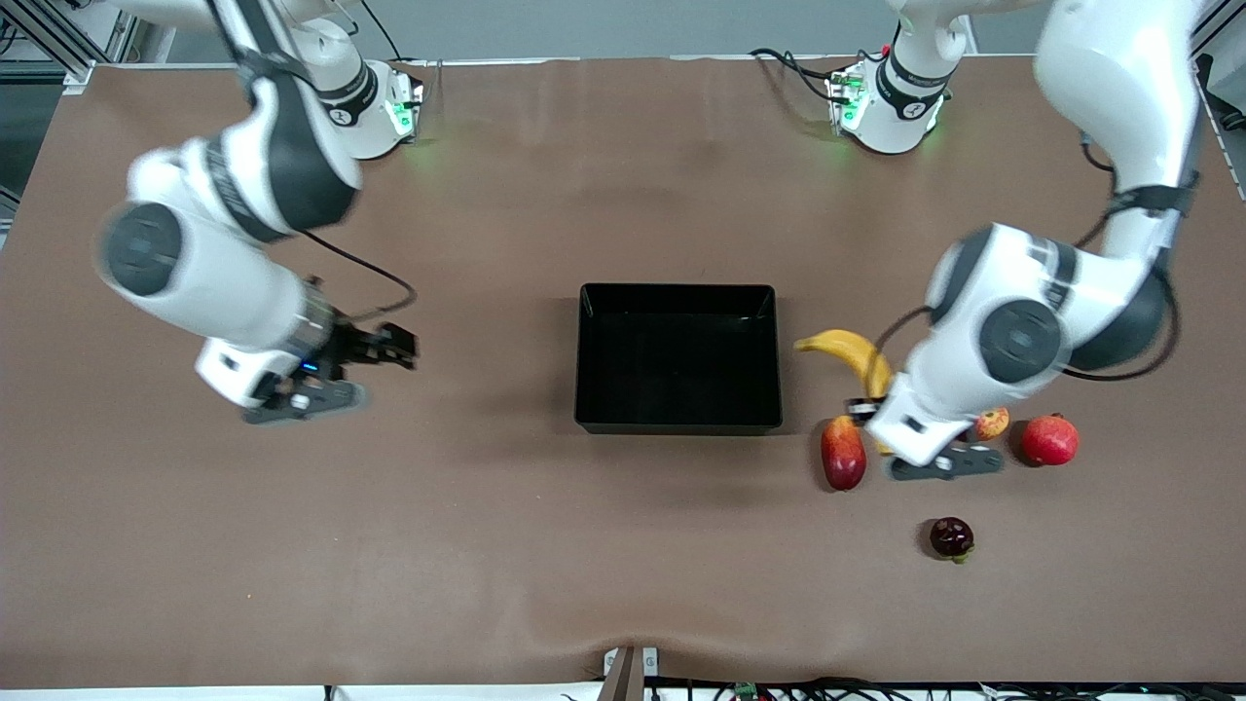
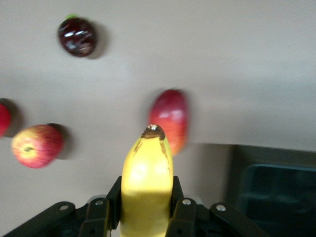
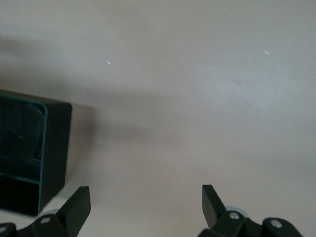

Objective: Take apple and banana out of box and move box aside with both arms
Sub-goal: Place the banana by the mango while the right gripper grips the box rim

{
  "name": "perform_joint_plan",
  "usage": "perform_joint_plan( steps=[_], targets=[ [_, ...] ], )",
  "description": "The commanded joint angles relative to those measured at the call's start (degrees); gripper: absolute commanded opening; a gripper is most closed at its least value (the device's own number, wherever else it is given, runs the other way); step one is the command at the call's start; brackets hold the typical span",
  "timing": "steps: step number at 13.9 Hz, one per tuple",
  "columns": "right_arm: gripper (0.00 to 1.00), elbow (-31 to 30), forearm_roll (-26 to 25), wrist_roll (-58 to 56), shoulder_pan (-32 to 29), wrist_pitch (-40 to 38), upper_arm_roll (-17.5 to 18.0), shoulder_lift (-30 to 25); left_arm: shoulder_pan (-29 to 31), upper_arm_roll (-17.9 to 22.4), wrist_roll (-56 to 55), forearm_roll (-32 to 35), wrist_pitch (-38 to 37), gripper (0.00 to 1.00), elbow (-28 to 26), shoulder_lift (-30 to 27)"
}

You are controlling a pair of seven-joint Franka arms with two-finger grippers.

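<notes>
1. While the box [image 1: 678,356] sits empty mid-table, the right gripper [image 1: 375,352] hovers over bare table toward the right arm's end, jaws spread wide and holding nothing; my read is it's lining up for its share of the box push
2. Box next: both fruits are out, so only the two-arm shove looks left
3. Now the banana [image 1: 853,353], beside the box toward the left arm's end; the left gripper [image 1: 881,419] is clamped tight on one end, dark tip poking forward, probably just about to set it down clear of the box
4. Apple [image 1: 991,424] rests on the table close by, parked with a long red-yellow fruit [image 1: 843,453], an all-red fruit [image 1: 1049,439] and a dark fruit [image 1: 951,537]
</notes>
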Motion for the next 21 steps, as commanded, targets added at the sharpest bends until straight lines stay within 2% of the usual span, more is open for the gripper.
perform_joint_plan(
  steps=[1,4,6,7,12,13,14,15,16,19,20,21],
  targets=[
    [1.0,1.03,0.37,0.59,3.01,4.54,-0.57,3.69,4.99,-0.68,8.54,0.48,1.13,0.0,-3.66,0.35],
    [1.0,0.94,0.28,7.42,6.35,9.9,-0.57,6.85,6.85,-0.59,13.66,2.76,4.46,0.0,-4.45,4.66],
    [1.0,1.03,-0.25,13.57,10.04,10.09,-0.74,8.61,7.29,-0.24,15.51,6.87,8.76,0.0,-4.98,8.17],
    [1.0,1.03,-0.16,14.73,10.84,10.44,-0.66,9.23,7.99,-0.24,15.52,9.07,10.87,0.0,-5.16,9.75],
    [1.0,0.77,-0.07,15.09,17.34,14.21,-0.66,14.16,9.66,-0.24,15.6,9.44,19.31,0.0,-4.98,15.47],
    [1.0,0.76,-0.07,15.1,17.87,14.13,-0.66,15.03,9.66,-0.24,15.52,9.36,20.89,0.11,-4.98,16.35],
    [1.0,0.76,0.02,15.1,18.05,14.31,-0.66,15.82,9.66,-0.24,15.17,9.1,21.34,0.45,-4.72,16.8],
    [1.0,0.76,-0.07,15.71,19.01,14.4,-0.66,16.44,9.66,-0.16,15.08,9.01,21.35,0.89,-4.72,16.63],
    [1.0,0.68,-0.16,17.97,19.98,14.4,-0.74,16.88,10.01,-0.24,15.51,9.0,21.26,1.0,-4.81,16.19],
    [1.0,1.03,-0.16,24.23,20.34,17.71,-0.66,19.16,10.02,-0.68,14.99,8.83,18.47,1.0,-4.63,12.43],
    [0.9,0.94,-0.16,24.06,20.51,19.65,-0.66,19.95,10.01,-0.94,15.08,8.74,15.92,1.0,-4.46,10.06],
    [0.46,0.77,-0.16,23.97,21.04,19.76,-0.66,20.05,10.01,-1.64,15.16,8.74,13.72,1.0,-4.28,7.42]
  ],
)
